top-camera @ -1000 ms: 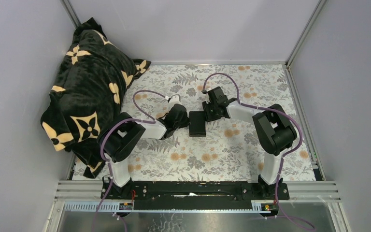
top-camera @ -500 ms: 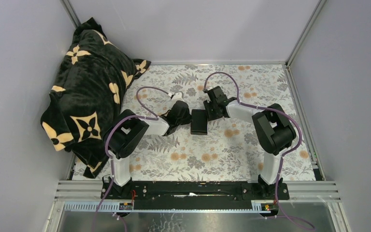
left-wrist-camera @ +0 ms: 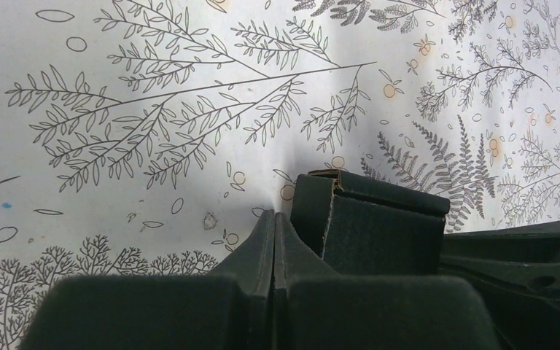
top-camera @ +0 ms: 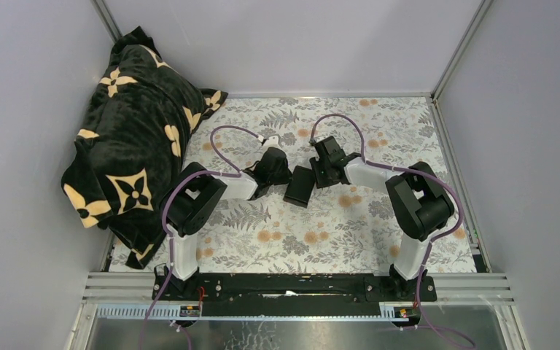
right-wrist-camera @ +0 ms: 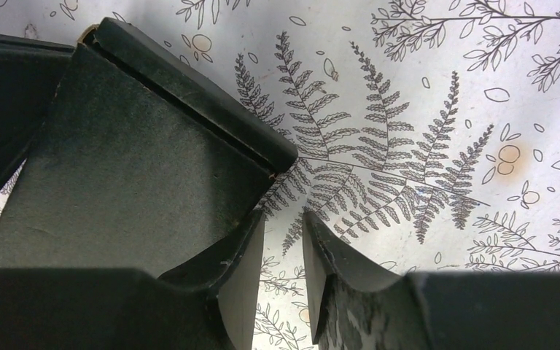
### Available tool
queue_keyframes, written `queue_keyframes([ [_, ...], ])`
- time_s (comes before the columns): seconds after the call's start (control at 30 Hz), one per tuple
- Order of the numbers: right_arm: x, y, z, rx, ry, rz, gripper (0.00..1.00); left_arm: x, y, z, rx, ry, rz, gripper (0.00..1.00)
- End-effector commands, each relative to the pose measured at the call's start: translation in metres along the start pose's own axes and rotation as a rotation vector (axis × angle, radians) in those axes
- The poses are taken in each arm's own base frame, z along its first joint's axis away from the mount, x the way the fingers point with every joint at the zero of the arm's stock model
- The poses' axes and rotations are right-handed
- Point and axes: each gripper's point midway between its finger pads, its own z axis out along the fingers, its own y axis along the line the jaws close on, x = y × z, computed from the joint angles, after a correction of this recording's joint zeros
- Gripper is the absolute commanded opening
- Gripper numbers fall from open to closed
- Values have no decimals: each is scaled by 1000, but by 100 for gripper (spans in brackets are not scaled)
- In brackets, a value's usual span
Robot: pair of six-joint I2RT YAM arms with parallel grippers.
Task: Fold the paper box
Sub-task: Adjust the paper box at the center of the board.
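As the shut left tool (left-wrist-camera: 273,219) flanks the paper box (top-camera: 300,187), the right tool (right-wrist-camera: 284,222) stands part-open, empty.

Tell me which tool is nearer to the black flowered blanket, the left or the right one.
Left. The left tool lies between the blanket and the paper box, at the box's left side. The right tool is beyond the box, farther from the blanket.

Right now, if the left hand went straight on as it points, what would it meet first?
Probably the paper box, whose corner sits just beside the shut left hand. Dead ahead lies only the floral table cover, so it may merely graze; depth is unclear.
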Motion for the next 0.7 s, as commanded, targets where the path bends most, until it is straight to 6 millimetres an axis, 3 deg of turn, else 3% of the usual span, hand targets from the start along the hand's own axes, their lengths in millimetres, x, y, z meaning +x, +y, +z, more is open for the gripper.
queue_keyframes([
  [0.0,14,78,-5,-267,60,-20,35,44,-20,1,112,151,1,0],
  [0.23,9,75,2,-248,44,-40,37,54,-20,-10,135,179,-39,0],
  [0.5,-26,84,24,-247,37,-81,38,77,0,-33,114,213,-87,0],
  [0.67,-50,86,32,-277,21,-107,38,83,1,-45,112,218,-89,0],
])
